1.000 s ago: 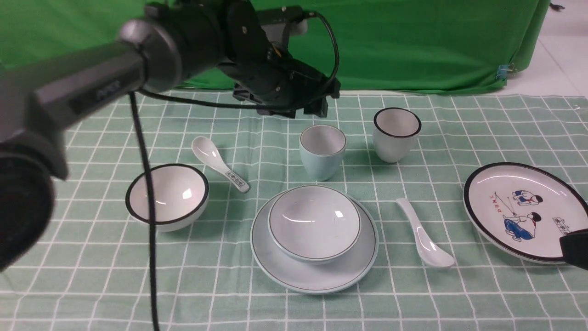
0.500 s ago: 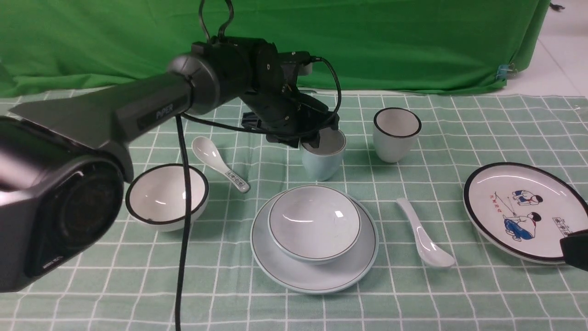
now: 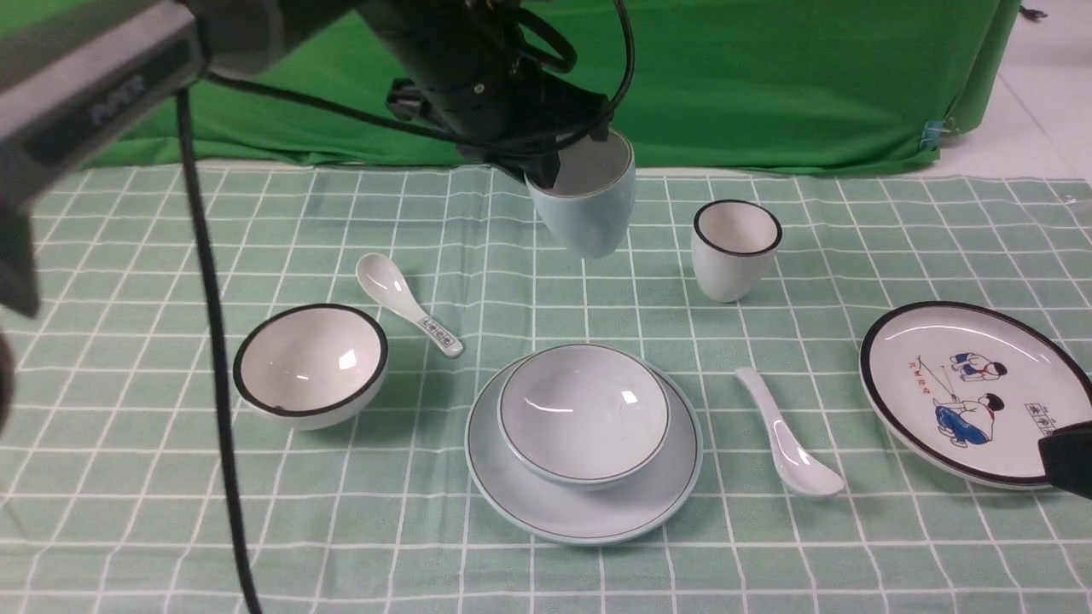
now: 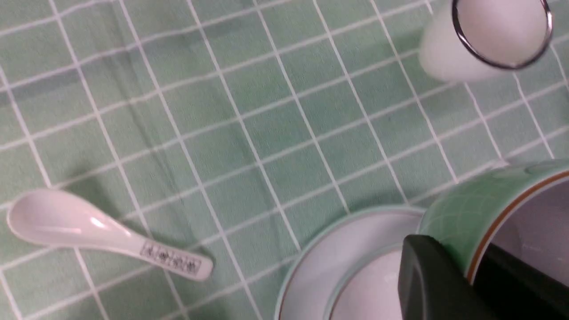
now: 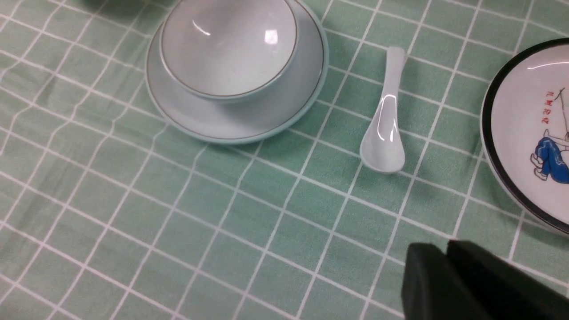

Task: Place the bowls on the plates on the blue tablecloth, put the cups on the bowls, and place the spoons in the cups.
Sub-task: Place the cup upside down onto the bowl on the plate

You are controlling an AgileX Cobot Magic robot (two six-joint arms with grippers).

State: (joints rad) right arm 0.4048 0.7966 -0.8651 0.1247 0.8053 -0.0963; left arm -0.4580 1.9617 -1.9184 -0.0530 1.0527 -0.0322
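My left gripper (image 3: 546, 175) is shut on the rim of the pale-blue cup (image 3: 589, 209) and holds it in the air above the blue tablecloth (image 3: 128, 512), behind the pale-blue bowl (image 3: 584, 414) that sits on the pale-blue plate (image 3: 546, 503). In the left wrist view one finger is outside and one inside the cup wall (image 4: 462, 213). The white cup (image 3: 736, 249) stands to the right. The white bowl (image 3: 310, 364) is at the left, the marked spoon (image 3: 408, 304) behind it. The plain spoon (image 3: 789, 437) and the cartoon plate (image 3: 972, 388) lie at the right. My right gripper (image 5: 444, 253) is shut and empty, raised near the cartoon plate.
The bright green backdrop cloth (image 3: 768, 77) hangs behind the table. My left arm and its cable (image 3: 213, 341) cross the left side, over the white bowl's area. White floor (image 3: 1049, 94) shows at the far right.
My left gripper came down onto the pale-blue cup's rim, shut on it, and has lifted it up off the cloth. The right gripper has not moved.
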